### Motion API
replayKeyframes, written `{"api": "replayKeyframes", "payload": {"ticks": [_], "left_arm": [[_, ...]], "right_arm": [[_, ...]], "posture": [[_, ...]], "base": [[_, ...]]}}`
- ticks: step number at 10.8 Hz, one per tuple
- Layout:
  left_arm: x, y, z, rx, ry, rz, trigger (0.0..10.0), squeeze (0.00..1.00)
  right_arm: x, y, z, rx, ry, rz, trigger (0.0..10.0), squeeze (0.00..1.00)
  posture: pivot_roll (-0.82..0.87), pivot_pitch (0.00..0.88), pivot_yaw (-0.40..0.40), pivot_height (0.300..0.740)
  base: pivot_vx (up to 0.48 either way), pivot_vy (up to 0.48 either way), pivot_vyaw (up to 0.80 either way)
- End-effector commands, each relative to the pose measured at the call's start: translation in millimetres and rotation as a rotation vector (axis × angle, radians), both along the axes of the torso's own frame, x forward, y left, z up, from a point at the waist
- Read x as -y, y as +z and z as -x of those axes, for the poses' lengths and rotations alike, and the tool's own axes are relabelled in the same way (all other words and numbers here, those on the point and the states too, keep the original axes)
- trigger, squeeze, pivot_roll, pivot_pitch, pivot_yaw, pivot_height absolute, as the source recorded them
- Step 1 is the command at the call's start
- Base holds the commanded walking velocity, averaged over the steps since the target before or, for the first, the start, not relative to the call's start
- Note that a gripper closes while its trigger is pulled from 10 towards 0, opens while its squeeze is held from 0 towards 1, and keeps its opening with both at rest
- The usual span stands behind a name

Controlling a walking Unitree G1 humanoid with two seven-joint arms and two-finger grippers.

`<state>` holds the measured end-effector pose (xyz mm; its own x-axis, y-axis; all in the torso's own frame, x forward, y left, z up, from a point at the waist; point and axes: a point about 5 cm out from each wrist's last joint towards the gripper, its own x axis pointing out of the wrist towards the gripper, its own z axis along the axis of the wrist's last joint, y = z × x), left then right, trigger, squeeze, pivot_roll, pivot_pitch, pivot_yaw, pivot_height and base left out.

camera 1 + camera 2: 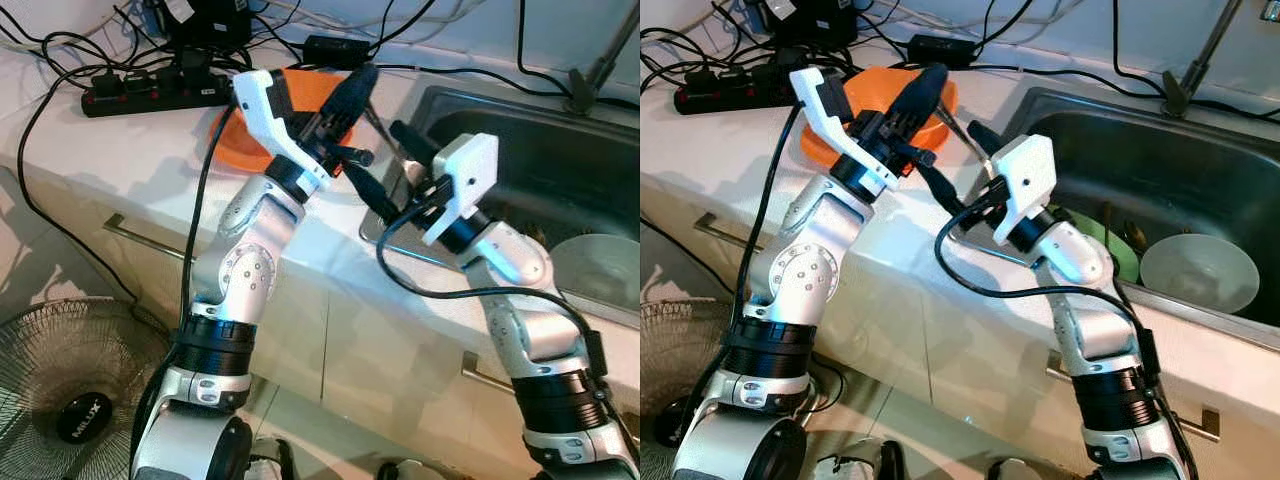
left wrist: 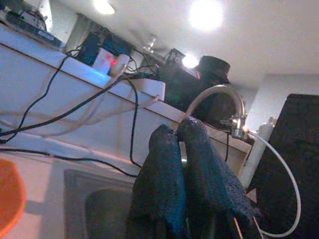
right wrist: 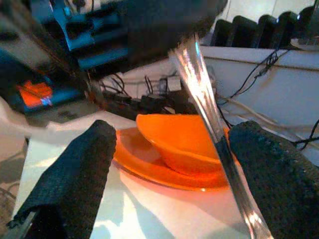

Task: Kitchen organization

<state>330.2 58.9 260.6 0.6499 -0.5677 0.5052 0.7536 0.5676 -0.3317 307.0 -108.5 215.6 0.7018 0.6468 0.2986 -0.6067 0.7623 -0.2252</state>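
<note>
A thin metal utensil (image 3: 209, 109) is pinched between the closed fingers of the left gripper (image 1: 352, 88) above the orange plate (image 1: 240, 140) and orange bowl (image 3: 179, 139), probably to be handed over, as the right gripper (image 3: 174, 164) is opened wide around it beside the sink (image 1: 1200, 170), where dishes (image 1: 1197, 270) are crowded.

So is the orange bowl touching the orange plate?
Touching. Right wrist view shows the orange bowl sitting on the orange plate, base meeting its surface.
</note>
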Motion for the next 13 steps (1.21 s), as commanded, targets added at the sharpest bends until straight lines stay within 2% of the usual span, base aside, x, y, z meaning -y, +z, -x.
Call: {"api": "replayKeyframes", "payload": {"ticks": [1, 4, 6, 7, 13], "left_arm": [[2.9, -0.1, 3.9, 0.011, -0.025, -0.019, 10.0, 0.00], [3.6, -1.8, 5.3, 0.008, -0.037, -0.030, 10.0, 0.00], [4.6, -2.7, 5.6, 0.008, -0.041, -0.038, 10.0, 0.00], [5.0, -3.2, 5.5, 0.007, -0.042, -0.040, 10.0, 0.00], [8.5, -4.4, 7.5, 0.003, -0.059, -0.038, 10.0, 0.00]], "right_arm": [[0.7, -1.5, -1.5, 0.010, -0.029, 0.009, 10.0, 0.00], [9.4, -2.1, -13.6, 0.016, -0.168, -0.007, 10.0, 0.00], [11.5, -2.3, -16.7, 0.017, -0.198, -0.018, 10.0, 0.00], [11.5, -2.2, -17.8, 0.021, -0.209, -0.027, 0.0, 0.00], [2.5, -6.6, -16.4, 0.014, -0.167, -0.027, 0.0, 0.00]], "posture": [[0.01, 0.072, 0.041, 0.740], [0.01, 0.071, 0.039, 0.740], [0.01, 0.070, 0.040, 0.740], [0.01, 0.068, 0.039, 0.740], [0.02, 0.061, 0.036, 0.740]], "base": [[0.000, 0.000, 0.00], [0.000, 0.000, 0.00], [0.000, 0.000, 0.00], [0.000, 0.000, 0.00], [0.000, 0.000, 0.00]]}}
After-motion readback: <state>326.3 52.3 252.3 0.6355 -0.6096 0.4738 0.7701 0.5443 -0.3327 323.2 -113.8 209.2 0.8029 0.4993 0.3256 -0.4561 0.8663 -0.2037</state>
